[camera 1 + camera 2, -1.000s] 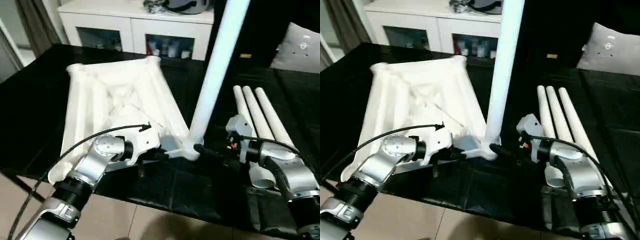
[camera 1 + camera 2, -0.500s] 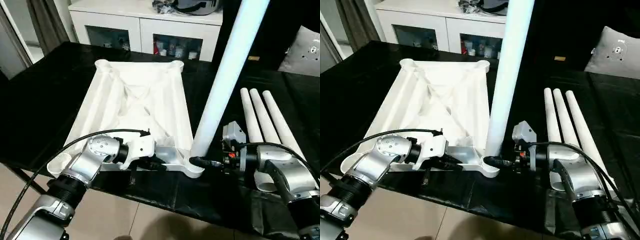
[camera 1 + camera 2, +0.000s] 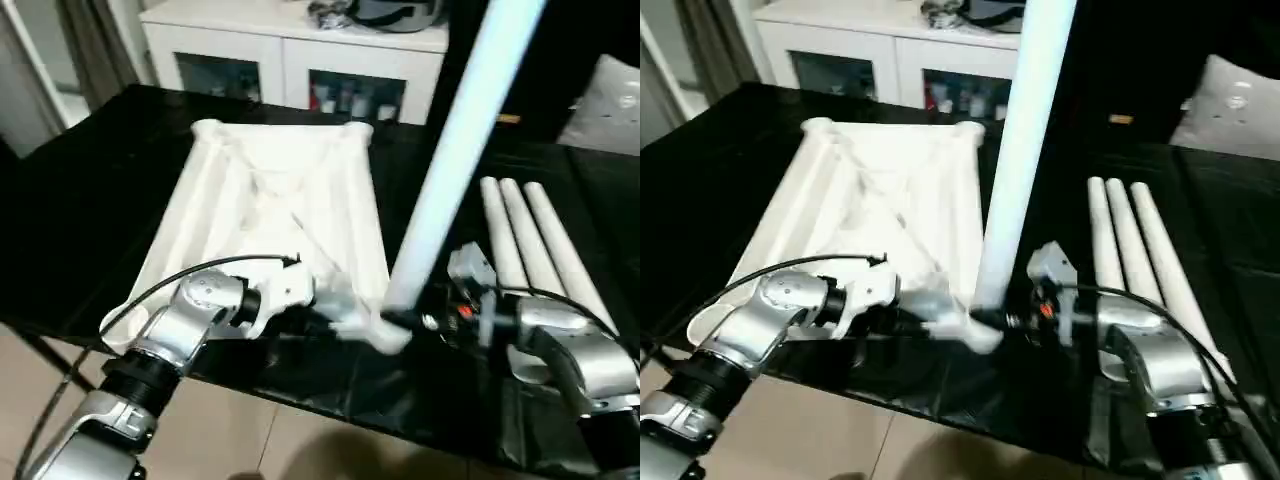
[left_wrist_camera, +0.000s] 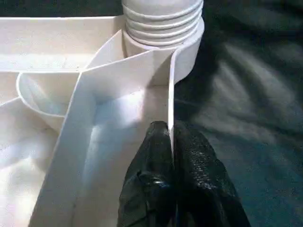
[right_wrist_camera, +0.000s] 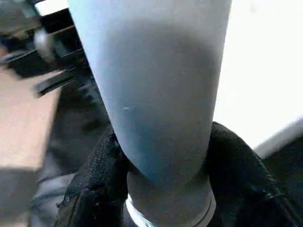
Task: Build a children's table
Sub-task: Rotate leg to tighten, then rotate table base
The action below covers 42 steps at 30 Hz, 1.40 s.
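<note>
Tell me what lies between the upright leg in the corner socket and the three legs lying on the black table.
Between the upright leg and the three loose legs lies bare black table; nearer the robot, the right gripper reaches across it, in the right eye view.

— What is carrying everything here?

— A large table [image 3: 90, 200] draped in black cloth is bearing it all, standing in front of a white cabinet.

— And what is lying directly on it?

— A white tabletop [image 3: 275, 215] is resting upside down, its ribbed underside facing up. Three white legs [image 3: 530, 240] are lying side by side, with narrow gaps between them, just beside it on the robot's right. A fourth leg [image 3: 1025, 150] is standing upright in the tabletop's near corner socket.
</note>
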### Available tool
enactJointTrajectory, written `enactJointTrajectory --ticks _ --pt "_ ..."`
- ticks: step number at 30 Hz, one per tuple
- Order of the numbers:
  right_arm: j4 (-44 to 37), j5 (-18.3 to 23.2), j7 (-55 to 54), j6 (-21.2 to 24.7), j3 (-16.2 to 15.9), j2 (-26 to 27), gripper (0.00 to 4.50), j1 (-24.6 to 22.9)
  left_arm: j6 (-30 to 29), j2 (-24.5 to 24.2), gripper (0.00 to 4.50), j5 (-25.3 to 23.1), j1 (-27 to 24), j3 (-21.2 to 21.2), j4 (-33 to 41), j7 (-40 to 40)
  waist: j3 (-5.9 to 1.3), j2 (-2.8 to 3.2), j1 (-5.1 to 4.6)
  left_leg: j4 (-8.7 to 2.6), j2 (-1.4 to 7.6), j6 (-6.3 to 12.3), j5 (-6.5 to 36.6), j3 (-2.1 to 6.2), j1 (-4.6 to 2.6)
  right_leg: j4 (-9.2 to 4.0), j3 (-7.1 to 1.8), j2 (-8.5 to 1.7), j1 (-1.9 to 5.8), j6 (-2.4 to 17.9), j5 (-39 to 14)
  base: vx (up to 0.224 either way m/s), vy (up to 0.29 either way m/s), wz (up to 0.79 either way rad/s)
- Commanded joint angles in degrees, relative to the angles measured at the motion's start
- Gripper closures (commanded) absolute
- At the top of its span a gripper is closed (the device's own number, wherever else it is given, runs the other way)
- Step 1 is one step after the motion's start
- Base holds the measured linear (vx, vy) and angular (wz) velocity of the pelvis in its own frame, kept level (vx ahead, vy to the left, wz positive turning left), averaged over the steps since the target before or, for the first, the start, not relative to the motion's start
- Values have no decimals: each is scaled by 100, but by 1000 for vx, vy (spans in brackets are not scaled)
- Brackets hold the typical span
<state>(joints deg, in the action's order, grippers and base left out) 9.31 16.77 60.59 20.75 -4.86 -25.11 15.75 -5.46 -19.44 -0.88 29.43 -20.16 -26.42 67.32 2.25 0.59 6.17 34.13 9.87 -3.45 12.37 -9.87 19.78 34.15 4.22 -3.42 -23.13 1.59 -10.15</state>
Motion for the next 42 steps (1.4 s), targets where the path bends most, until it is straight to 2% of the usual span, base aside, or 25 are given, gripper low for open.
enactJointTrajectory --ticks 1,2,3,4,5,6,7,8,9,11,15,18,21,23,25,26,28,30,32,33,36,37,38,40,42 --pt "121 17 -770 432 -90 533 250 235 -564 416 450 20 24 61 103 -765 -262 -103 -41 -422 295 259 803 104 30 -518 -282 -529 304 681 -2458 0 0 0" --pt "208 -63 -1102 496 -41 685 250 309 -741 530 450 22 55 129 117 -990 -254 -102 -79 -426 293 214 846 103 27 -528 -278 -521 299 653 -2557 0 0 0" --pt "359 -222 -1689 636 30 952 250 433 -1082 757 450 5 121 241 130 -1400 -243 -112 -163 -432 279 122 918 117 35 -544 -260 -520 302 598 -2768 0 0 0" --pt "397 -270 -1837 675 44 1017 250 462 -1173 820 450 -4 140 267 129 -1505 -242 -115 -208 -426 249 72 988 136 33 -592 -229 -528 310 469 -3051 0 0 0" --pt "499 -434 -2173 560 51 1166 250 512 -1286 974 450 -123 207 293 51 -1834 -245 -126 -225 -417 231 105 997 130 25 -626 -232 -531 305 408 -3146 0 0 0" --pt "535 -562 -2437 488 56 1283 250 534 -1404 1096 450 -229 251 311 20 -2091 -233 -117 -249 -401 231 153 1036 112 -10 -661 -249 -517 249 372 -3206 0 0 0" --pt "624 -681 -2752 371 72 1443 250 561 -1476 1266 450 -339 307 321 -48 -2400 -231 -136 -263 -393 224 184 1060 101 -17 -676 -249 -507 239 350 -3250 0 0 0" --pt "732 -882 -3127 214 49 1585 250 584 -1534 1468 450 -438 384 374 -168 -2808 -232 -127 -273 -398 218 183 1050 111 -4 -680 -239 -508 243 306 -3325 0 0 0" --pt "799 -1031 -3341 131 18 1624 250 594 -1525 1549 450 -484 427 400 -253 -3006 -260 -112 -264 -398 217 188 962 111 -10 -679 -242 -504 251 292 -3181 0 0 0" --pt "822 -1044 -3445 91 56 1677 198 557 -1346 1657 450 -500 485 461 -386 -3292 -268 -118 -257 -420 248 265 902 125 13 -628 -256 -496 273 391 -2763 0 0 0" --pt "673 -1017 -3570 113 186 1787 163 479 -1291 1728 450 -554 516 494 -384 -3542 -292 -94 -230 -409 263 398 676 114 42 -526 -299 -503 310 675 -1969 0 0 0" --pt "544 -1203 -3533 56 66 1601 139 387 -1175 1651 450 -671 486 396 -357 -3412 -297 -91 -222 -395 262 458 560 102 56 -499 -302 -499 333 748 -1704 0 0 0" --pt "263 -1017 -3391 266 184 1460 113 277 -1007 1585 450 -710 449 328 -345 -3304 -299 -116 -239 -400 250 480 612 109 78 -502 -298 -497 366 735 -1715 0 0 0" --pt "31 -1009 -3363 419 224 1270 101 183 -920 1558 450 -741 438 296 -351 -3313 -296 -105 -246 -396 261 523 609 108 74 -514 -299 -494 351 732 -1713 0 0 0" --pt "-287 -954 -3362 584 363 1138 96 55 -730 1519 450 -889 419 292 -354 -3665 -305 -97 -220 -387 276 556 524 107 79 -487 -304 -492 339 765 -1562 0 0 0" --pt "-287 -954 -3362 584 363 1138 75 55 -730 1519 423 -889 419 292 -354 -3665 -300 -103 -224 -390 273 552 535 108 85 -488 -297 -490 343 760 -1586 0 0 0" --pt "-871 -899 -3087 717 411 799 62 -177 -835 1503 406 -563 291 377 -118 -3167 -282 -80 -213 -394 266 526 611 106 82 -513 -298 -493 339 699 -1786 0 0 0" --pt "-995 -876 -3017 753 408 750 52 -230 -849 1500 395 -492 250 398 -48 -3077 -292 -83 -183 -392 288 531 565 113 94 -493 -312 -511 354 706 -1699 0 0 0" --pt "-1187 -989 -2815 684 273 529 19 -338 -742 1477 369 -468 200 412 60 -3070 -309 -78 -186 -384 292 541 529 115 83 -475 -300 -487 336 773 -1495 0 0 0" --pt "-1326 -1105 -2689 744 141 331 12 -410 -606 1435 359 -404 130 506 271 -3089 -294 -39 -175 -387 301 553 529 123 86 -467 -302 -494 336 823 -1393 0 0 0" --pt "-1477 -1056 -2498 1208 -59 86 3 -407 -573 1305 354 -199 25 626 693 -2905 -287 -62 -172 -394 305 546 579 124 86 -457 -301 -497 362 914 -1377 0 0 0" --pt "-1486 -1034 -2439 1192 -112 66 3 -382 -764 1229 354 -118 9 786 915 -2965 -283 -18 -172 -383 302 530 625 114 84 -465 -306 -498 337 925 -1440 0 0 0" --pt "-1486 -1034 -2439 1192 -112 66 3 -382 -765 1228 354 -118 9 786 915 -2965 -277 -46 -179 -383 296 504 680 106 83 -491 -299 -495 338 908 -1538 0 0 0" --pt "-1462 -1045 -2455 1123 -210 162 3 -286 -1040 975 354 -212 58 1093 1146 -3289 -278 -27 -180 -387 297 450 705 112 71 -481 -298 -489 331 881 -1624 0 0 0" --pt "-1373 -1124 -2515 1050 -275 243 3 -214 -1187 786 354 -286 83 1234 1223 -3395 -269 -37 -214 -392 284 398 749 120 72 -481 -286 -477 326 816 -1709 0 0 0"
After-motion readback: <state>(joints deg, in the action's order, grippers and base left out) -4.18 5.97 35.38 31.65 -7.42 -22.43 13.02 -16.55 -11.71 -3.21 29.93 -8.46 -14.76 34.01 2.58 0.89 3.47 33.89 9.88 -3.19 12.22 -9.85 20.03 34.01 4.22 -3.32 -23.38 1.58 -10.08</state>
